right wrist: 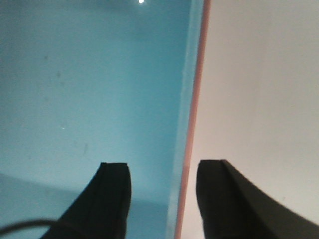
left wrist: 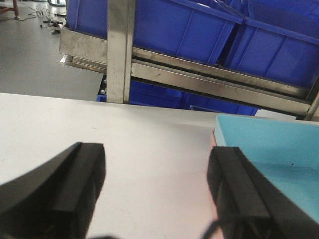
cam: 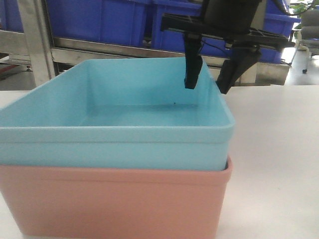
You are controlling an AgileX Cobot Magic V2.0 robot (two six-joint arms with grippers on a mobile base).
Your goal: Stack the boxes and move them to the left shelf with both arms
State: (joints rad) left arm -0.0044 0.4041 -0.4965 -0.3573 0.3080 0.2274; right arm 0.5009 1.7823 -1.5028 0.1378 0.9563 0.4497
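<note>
Found the light blue bin [cam: 114,99] nested inside the salmon pink bin [cam: 114,199], with the blue rim raised a little above the pink one. Saw nothing inside the blue bin besides a tiny dark speck on its floor. Placed the stack on the white tabletop [cam: 279,149], close to the front camera and filling the left and middle of that view.

Caught the right gripper [cam: 207,84] poised over the stack's right wall near the far corner. Noted its jaws spread apart, with one finger lowered inside the blue bin and the other outside, above the tabletop. Checked this from the right wrist view, with the black fingers [right wrist: 112,199] on either side of the blue and pink edges and a gap on each side. Saw no pinch on the wall.

Spotted the left gripper [left wrist: 157,194] high over bare tabletop at the stack's left side, jaws spread wide and gripping nothing. Could not tell whether its right finger touched the blue bin's left wall.

Made out the steel rack [left wrist: 119,50] beyond the tabletop's far edge, with dark blue crates [left wrist: 189,30] sitting on its sloping rails, well apart from the stack.
</note>
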